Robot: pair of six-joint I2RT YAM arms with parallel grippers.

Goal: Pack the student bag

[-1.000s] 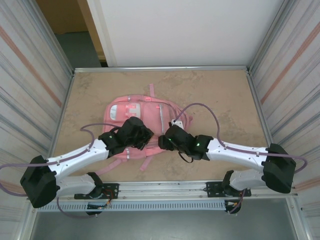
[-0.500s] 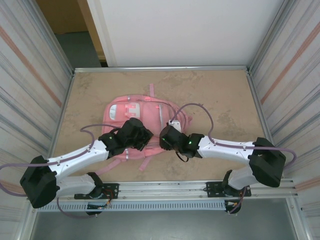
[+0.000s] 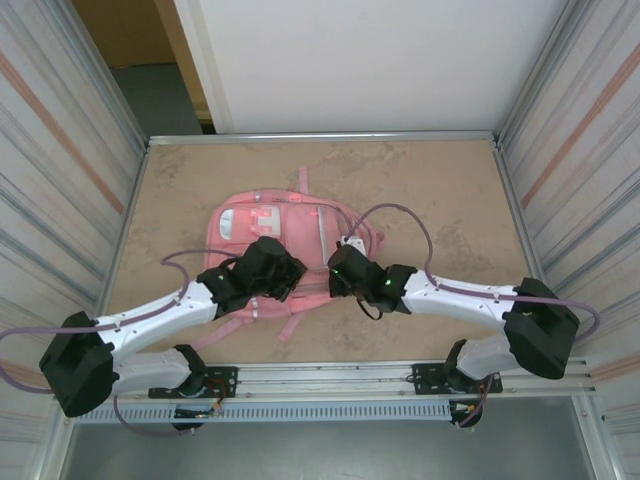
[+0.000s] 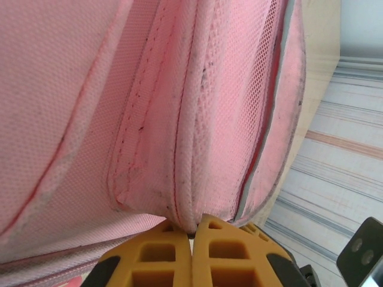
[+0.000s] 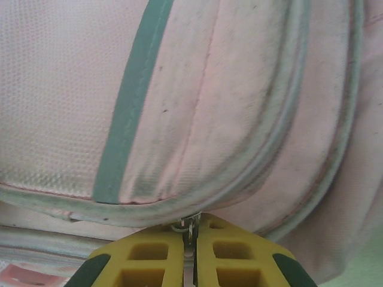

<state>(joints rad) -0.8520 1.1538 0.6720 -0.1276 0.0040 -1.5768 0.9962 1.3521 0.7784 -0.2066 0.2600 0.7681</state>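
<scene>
Both the left fingers (image 4: 161,260) and the right fingers (image 5: 152,257) are pressed shut on the bag (image 3: 300,222) lying on the table (image 3: 440,190) right ahead of them, one on a seam fold (image 4: 182,203), the other on a zip pull (image 5: 190,226), which could slip out if tugged against slack fabric.

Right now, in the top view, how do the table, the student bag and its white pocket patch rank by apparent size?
1. table, the largest
2. student bag, even with part of it covered
3. white pocket patch, clearly the smallest
</scene>
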